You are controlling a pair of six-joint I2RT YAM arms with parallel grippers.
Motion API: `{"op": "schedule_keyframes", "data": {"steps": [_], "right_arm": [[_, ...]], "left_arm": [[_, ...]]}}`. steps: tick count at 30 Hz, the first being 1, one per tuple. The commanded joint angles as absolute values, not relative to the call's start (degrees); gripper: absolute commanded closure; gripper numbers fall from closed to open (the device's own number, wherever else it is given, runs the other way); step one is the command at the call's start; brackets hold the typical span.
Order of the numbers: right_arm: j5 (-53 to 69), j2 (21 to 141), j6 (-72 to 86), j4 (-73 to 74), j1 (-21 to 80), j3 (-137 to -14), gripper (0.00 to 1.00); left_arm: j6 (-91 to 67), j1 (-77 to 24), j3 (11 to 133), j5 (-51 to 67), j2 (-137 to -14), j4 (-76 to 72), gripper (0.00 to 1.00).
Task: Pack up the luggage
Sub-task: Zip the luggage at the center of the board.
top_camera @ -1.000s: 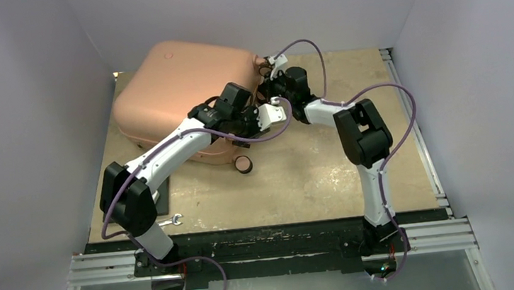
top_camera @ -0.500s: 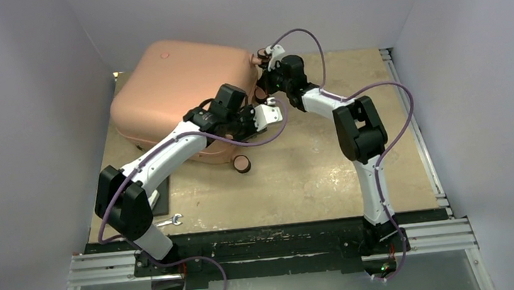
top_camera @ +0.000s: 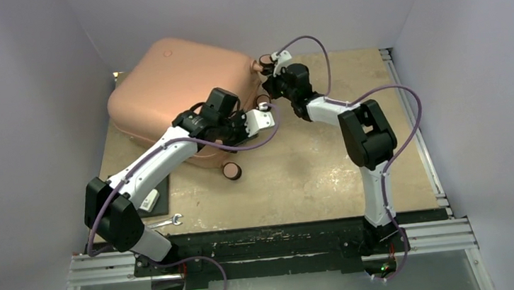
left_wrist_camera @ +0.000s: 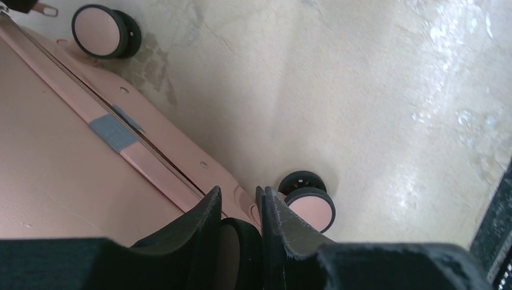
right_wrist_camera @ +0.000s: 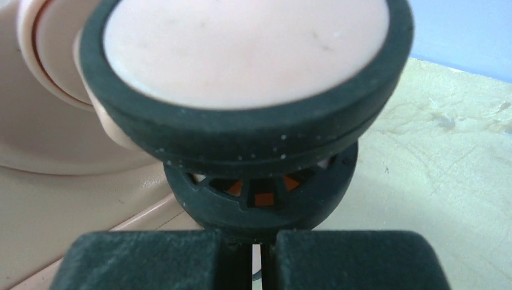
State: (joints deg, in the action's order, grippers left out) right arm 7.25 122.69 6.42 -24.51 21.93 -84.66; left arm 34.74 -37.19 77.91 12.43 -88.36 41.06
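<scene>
The luggage (top_camera: 177,81) lay shut at the counter's (top_camera: 300,176) far left, my left claw (left_wrist_camera: 238,202) clenched on what looked like its near wheel (left_wrist_camera: 238,241) — to steer the case, I judged — and my right claw (right_wrist_camera: 256,248), pinched shut and empty, tight against the far wheel (right_wrist_camera: 247,78) as a brace.

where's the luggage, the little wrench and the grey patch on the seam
luggage (top_camera: 170,82), top view, middle of the pink shell
wrench (top_camera: 170,221), top view, its shaft
grey patch (left_wrist_camera: 113,133), left wrist view, its middle
</scene>
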Motion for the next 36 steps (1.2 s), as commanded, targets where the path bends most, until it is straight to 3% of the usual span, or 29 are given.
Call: {"op": "schedule_keyframes", "data": {"steps": [1, 12, 15, 17, 19, 22, 26, 29, 30, 33, 36], "right_arm": [[-8.3, 117.1, 4.1, -30.0, 14.4, -77.4, 1.0], [-3.0, 105.2, 5.2, -28.8, 14.2, -63.1, 1.0], [-2.7, 102.4, 3.3, -28.8, 14.1, -61.9, 1.0], [-2.6, 101.4, 1.2, -28.8, 14.0, -63.0, 0.99], [-1.9, 101.6, -0.6, -26.2, 14.0, -66.5, 0.84], [-1.1, 103.2, -2.7, -21.4, 14.1, -73.8, 0.66], [-0.4, 106.0, -3.7, -17.4, 14.1, -81.7, 0.57], [0.6, 108.5, -4.9, -14.1, 14.3, -88.7, 0.49], [1.5, 109.7, -5.6, -12.1, 14.4, -91.5, 0.4], [3.7, 114.5, -7.3, -6.8, 14.7, -99.3, 0.29], [5.5, 118.1, -7.9, -3.6, 15.4, -105.0, 0.19]], "left_arm": [[30.5, -35.0, 75.3, 11.3, -82.8, 57.4, 1.0], [33.1, -35.1, 73.3, 15.3, -77.6, 61.1, 0.98], [32.5, -35.1, 73.6, 15.1, -75.4, 59.8, 0.58], [32.1, -35.0, 75.3, 14.6, -74.4, 59.0, 0.38], [32.0, -34.9, 79.1, 14.6, -73.9, 58.8, 0.26], [31.4, -34.8, 87.4, 15.5, -74.3, 59.1, 0.2], [27.5, -31.2, 97.1, 15.5, -74.0, 56.2, 0.18], [20.3, -26.3, 97.2, 3.5, -71.2, 47.2, 0.03], [18.6, -24.8, 96.8, -1.9, -70.8, 45.5, 0.01], [15.7, -19.6, 91.2, -15.8, -68.7, 41.6, 0.01], [12.1, -14.2, 84.7, -22.4, -65.7, 39.9, 0.01]]}}
